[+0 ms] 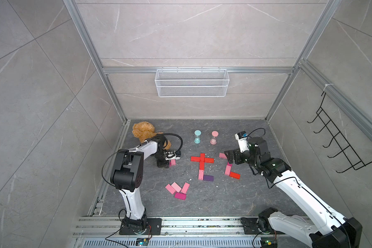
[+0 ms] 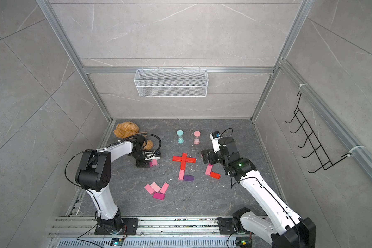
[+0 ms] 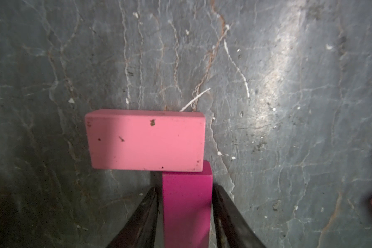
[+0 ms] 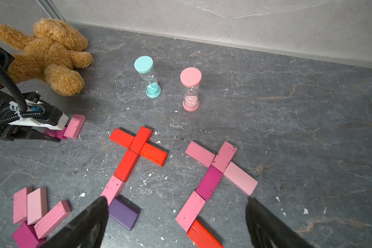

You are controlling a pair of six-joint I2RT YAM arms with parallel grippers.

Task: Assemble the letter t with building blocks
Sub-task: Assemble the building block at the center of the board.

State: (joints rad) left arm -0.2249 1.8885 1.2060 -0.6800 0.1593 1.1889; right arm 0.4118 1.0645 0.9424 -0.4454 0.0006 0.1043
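Observation:
My left gripper [image 3: 184,189] reaches down to the floor at the left, shut on a magenta block [image 3: 186,204] that lies flat with a light pink block [image 3: 146,140] across its far end. In both top views this pair [image 1: 172,162] [image 2: 153,162] peeks out beside the gripper. A t of red blocks [image 1: 202,160] with a pink block [image 1: 200,174] and a purple block [image 1: 208,177] at its foot lies mid-floor. My right gripper [image 4: 176,198] hangs open over a second t of pink, magenta and red blocks [image 4: 209,182], holding nothing.
Loose pink and magenta blocks [image 1: 177,190] lie near the front left. A brown teddy bear [image 1: 143,131] lies behind my left arm. A teal hourglass [image 1: 197,136] and a pink hourglass [image 1: 214,137] stand at the back. A wire basket [image 1: 191,82] hangs on the back wall.

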